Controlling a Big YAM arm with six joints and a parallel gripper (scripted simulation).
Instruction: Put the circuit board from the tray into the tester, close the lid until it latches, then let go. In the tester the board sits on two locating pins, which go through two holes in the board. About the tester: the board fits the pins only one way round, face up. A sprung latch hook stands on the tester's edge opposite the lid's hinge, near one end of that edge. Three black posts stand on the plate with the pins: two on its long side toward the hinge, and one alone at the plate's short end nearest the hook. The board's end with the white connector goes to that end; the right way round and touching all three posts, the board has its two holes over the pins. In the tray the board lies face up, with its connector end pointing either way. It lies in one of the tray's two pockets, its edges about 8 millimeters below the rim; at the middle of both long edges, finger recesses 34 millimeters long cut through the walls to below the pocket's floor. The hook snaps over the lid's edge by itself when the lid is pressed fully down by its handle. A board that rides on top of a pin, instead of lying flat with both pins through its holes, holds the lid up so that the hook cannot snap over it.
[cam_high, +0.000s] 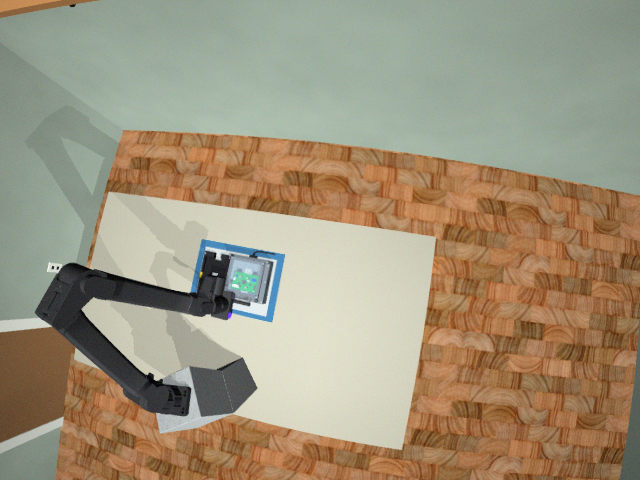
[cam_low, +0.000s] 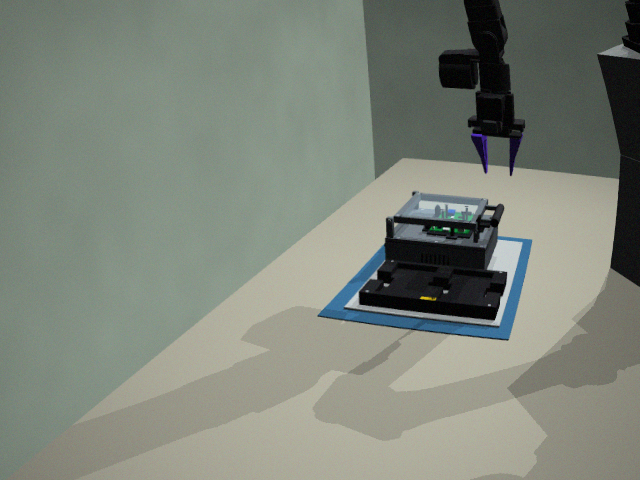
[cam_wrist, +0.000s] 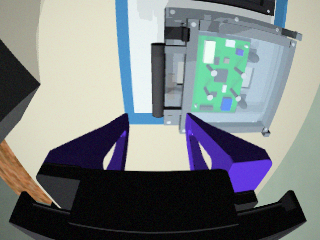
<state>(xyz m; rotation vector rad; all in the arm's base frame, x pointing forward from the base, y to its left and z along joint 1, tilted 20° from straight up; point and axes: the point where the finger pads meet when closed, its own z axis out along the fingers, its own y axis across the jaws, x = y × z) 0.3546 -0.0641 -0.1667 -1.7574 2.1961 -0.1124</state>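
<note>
The green circuit board (cam_high: 244, 281) (cam_wrist: 220, 75) lies face up in the tester (cam_low: 439, 253), under the clear lid (cam_low: 434, 222) (cam_wrist: 190, 85). Its white connector (cam_wrist: 209, 51) is at the end nearest the tray. The lid is down and looks about level. The black latch hook (cam_wrist: 179, 33) reaches the lid's handle-side edge in the wrist view; whether it has snapped over cannot be told for sure. Pins and holes are hidden. My gripper (cam_high: 229, 314) (cam_low: 498, 174) (cam_wrist: 157, 119) is open and empty, above and clear of the lid's handle (cam_low: 497, 214) (cam_wrist: 157, 80).
The black tray (cam_low: 465, 308) (cam_wrist: 256, 5) sits beside the tester, both pockets without a board. Both stand on a blue-bordered white mat (cam_high: 278, 286) (cam_low: 522, 273). A dark cable (cam_high: 264, 253) runs from the tester's back. The arm's grey pedestal (cam_high: 211, 392) stands at the front left.
</note>
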